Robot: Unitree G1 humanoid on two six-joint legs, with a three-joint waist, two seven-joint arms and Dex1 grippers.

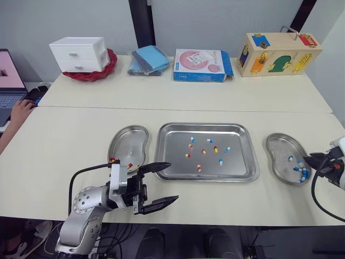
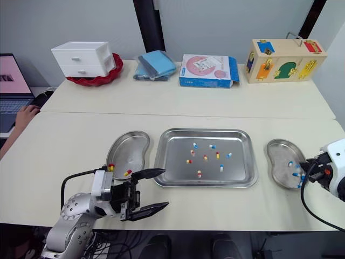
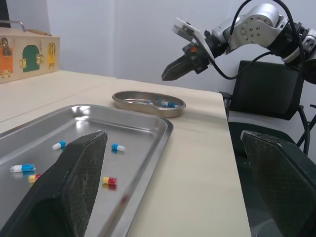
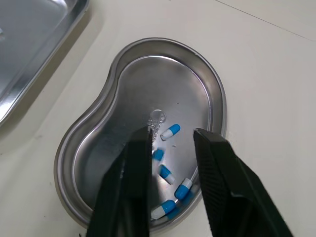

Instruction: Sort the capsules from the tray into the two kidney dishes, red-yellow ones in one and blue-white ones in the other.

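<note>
Okay, left gripper [image 1: 172,182] wide open, empty, by tray's [image 1: 207,125] front-left corner beside left dish [image 1: 126,141]. Right gripper [image 4: 173,131] narrowly open, empty, over right dish [image 1: 276,151] holding blue-white capsules [image 4: 165,174]. For the next pick: narrow fingers, drop straight onto a red-yellow capsule [image 1: 198,168] mid-tray, pinch gently.

The right pincer [image 4: 173,132] hangs over a steel kidney dish [image 4: 217,95], its two black fingers [image 4: 127,197] parted with nothing gripped between them. Five blue-white capsules [image 4: 170,132] lie loose in the dish. One shows in the gap between the fingertips, and the others are gathered near the dish's wall, partly beside the fingers. A corner of the steel tray [image 4: 44,44] sits close to the dish without touching it. Both rest on the pale desk [image 4: 261,74].
</note>
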